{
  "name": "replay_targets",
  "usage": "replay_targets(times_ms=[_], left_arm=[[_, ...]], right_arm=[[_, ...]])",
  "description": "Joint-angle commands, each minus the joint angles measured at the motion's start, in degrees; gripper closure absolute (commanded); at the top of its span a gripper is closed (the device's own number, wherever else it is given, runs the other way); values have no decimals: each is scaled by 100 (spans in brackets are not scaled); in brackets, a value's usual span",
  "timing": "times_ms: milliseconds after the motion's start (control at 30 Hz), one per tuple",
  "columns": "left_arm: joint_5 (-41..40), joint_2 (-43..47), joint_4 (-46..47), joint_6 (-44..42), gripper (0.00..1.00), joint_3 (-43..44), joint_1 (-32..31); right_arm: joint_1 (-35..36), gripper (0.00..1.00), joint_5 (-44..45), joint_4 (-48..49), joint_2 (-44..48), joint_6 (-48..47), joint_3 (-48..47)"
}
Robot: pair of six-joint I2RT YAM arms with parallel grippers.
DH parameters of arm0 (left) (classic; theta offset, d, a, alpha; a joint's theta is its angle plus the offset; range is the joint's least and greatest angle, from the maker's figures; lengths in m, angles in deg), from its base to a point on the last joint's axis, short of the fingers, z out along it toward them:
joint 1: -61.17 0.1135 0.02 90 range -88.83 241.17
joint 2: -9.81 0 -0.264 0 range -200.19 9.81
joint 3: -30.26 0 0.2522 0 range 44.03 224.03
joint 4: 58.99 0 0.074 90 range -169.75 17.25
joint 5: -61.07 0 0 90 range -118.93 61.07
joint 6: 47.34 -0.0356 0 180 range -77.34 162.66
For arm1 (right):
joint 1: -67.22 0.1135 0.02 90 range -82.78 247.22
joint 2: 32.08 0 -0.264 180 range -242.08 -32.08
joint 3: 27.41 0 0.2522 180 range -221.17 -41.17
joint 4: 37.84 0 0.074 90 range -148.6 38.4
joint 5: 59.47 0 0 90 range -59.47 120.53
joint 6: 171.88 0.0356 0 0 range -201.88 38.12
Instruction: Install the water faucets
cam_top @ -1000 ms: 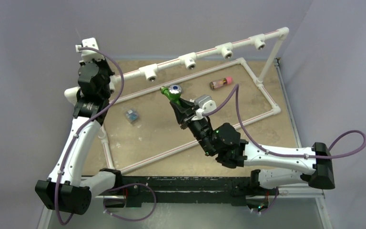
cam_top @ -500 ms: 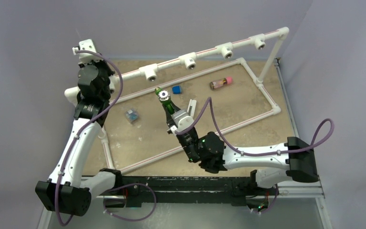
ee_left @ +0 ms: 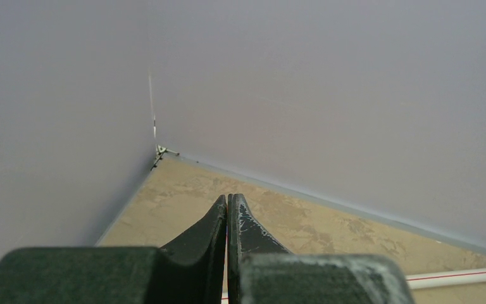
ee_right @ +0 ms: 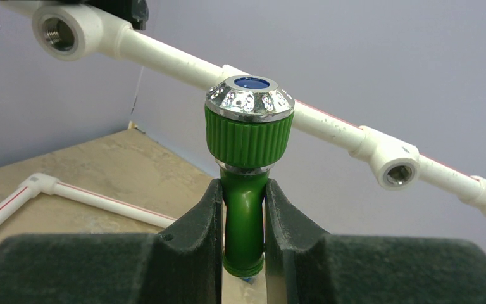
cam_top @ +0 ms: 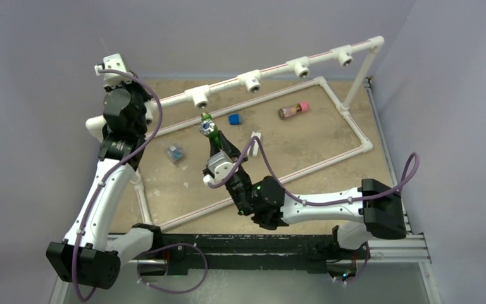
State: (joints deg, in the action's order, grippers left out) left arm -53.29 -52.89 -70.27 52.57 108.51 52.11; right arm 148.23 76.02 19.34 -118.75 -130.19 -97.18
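Centre of the overhead view: the right gripper (cam_top: 216,140) clamps a green faucet (cam_top: 208,125) by its body, cap outward, just below the white pipe's (cam_top: 272,68) nearest socket (cam_top: 200,99), probably lining up to screw in. Upper left, the left gripper (ee_left: 227,212) is pinched closed, empty, out of the way.

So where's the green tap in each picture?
Top external: green tap near the middle, just below the second socket from the left on the white pipe rail.
Left wrist: not in it.
Right wrist: green tap dead centre, upright, shiny cap on top.
Shared landmark: the white pipe rail, seen behind the tap in the top and right wrist views.
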Motion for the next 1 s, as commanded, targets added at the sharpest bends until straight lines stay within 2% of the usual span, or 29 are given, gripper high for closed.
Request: replay_targets(times_ms=[0, 400, 967], left_arm=[[-7, -251, -1229, 65, 100, -511, -152], [-252, -317, -1065, -141, 100, -534, -390], [-191, -348, -1054, -104, 100, -569, -474]], right_arm=[[27, 100, -128, 536, -63, -337, -448], [-99, 100, -158, 617, -358, -385, -706], [-339, 100, -155, 417, -380, 41, -742]])
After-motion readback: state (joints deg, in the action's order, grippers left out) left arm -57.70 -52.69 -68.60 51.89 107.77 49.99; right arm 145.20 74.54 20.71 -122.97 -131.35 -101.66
